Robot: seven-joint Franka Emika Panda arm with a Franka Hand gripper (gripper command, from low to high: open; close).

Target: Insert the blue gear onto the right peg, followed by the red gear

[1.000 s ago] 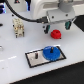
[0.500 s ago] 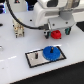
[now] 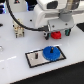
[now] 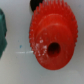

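The red gear [image 3: 56, 35] lies on the white table, just beyond the plate. My gripper [image 3: 55, 33] hangs low over it, a dark finger [image 3: 47, 34] showing on the side toward the exterior view's left. In the wrist view the red gear [image 4: 50, 35] fills the picture, hub hole facing up, with nothing pressing on it. The jaws look open. The blue gear [image 3: 50, 52] lies flat on the black-rimmed grey plate [image 3: 35, 63], toward the exterior view's right. The right peg sticks up through the blue gear. The thinner, paler post [image 3: 36, 56] stands bare.
A small cream-coloured fixture [image 3: 19, 31] stands on the table at the exterior view's left, with a black cable [image 3: 22, 25] looping above it. A dark object [image 4: 2, 30] shows at the wrist view's edge beside the red gear.
The arm has come down and shifted slightly, bringing the gripper lower over the red gear. The blue gear and the plate have not moved.
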